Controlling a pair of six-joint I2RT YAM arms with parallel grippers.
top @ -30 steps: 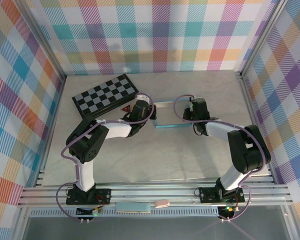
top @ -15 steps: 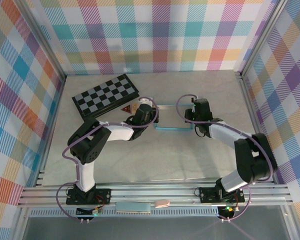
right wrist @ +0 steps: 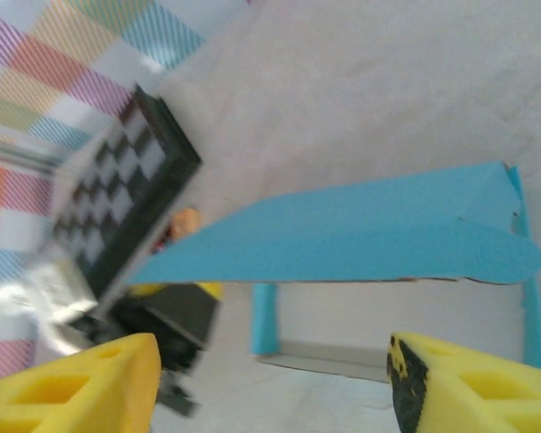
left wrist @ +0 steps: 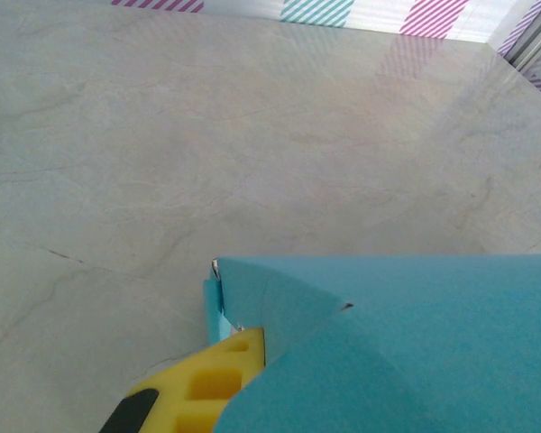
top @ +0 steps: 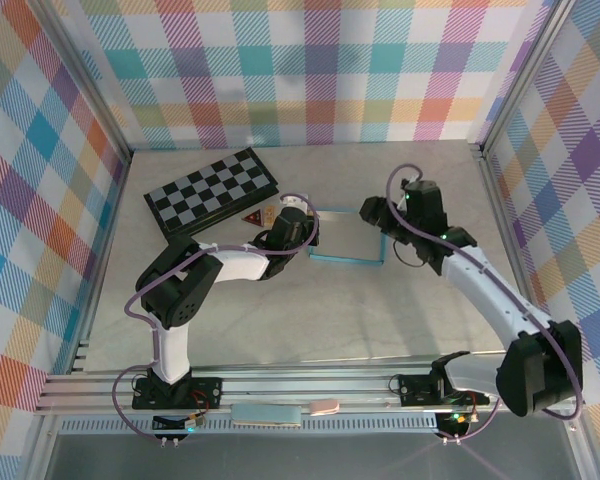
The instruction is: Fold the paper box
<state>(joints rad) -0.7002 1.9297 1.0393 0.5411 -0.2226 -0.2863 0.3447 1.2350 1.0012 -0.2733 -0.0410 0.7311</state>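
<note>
1. Your left gripper (top: pixel 302 228) is shut tight. It pinches the left end of the big flap (right wrist: pixel 343 225) of the box (top: pixel 345 258). In the left wrist view one yellow finger (left wrist: pixel 212 388) peeks out from under the blue card, so I think the card is squeezed between the fingers
2. I think it holds on there for two reasons: to keep the flap lifted, and to stop the box from sliding while you work on the other end
3. Your right gripper (right wrist: pixel 270 388) is wide open and has nothing in it. In its own view the two yellow fingers stand far apart, with only air between them
4. It hangs near the right end of the box and points at it. From the right wrist view it looks clear of the card. I think it is moving up with its fingers spread so it can push or pinch that end next
5. The box sits in the middle of the table (top: pixel 280 330), right between your two grippers. Its blue side walls stand up. The flap tilts over them like a roof, with a gap under it, so the box is not closed yet
6. The flap is thin card held at one end only, so it may bend or spring if you press it hard
7. The checkerboard (top: pixel 210 190) lies on the table behind your left arm, apart from the box. It is not part of this job, so keep off it
</note>
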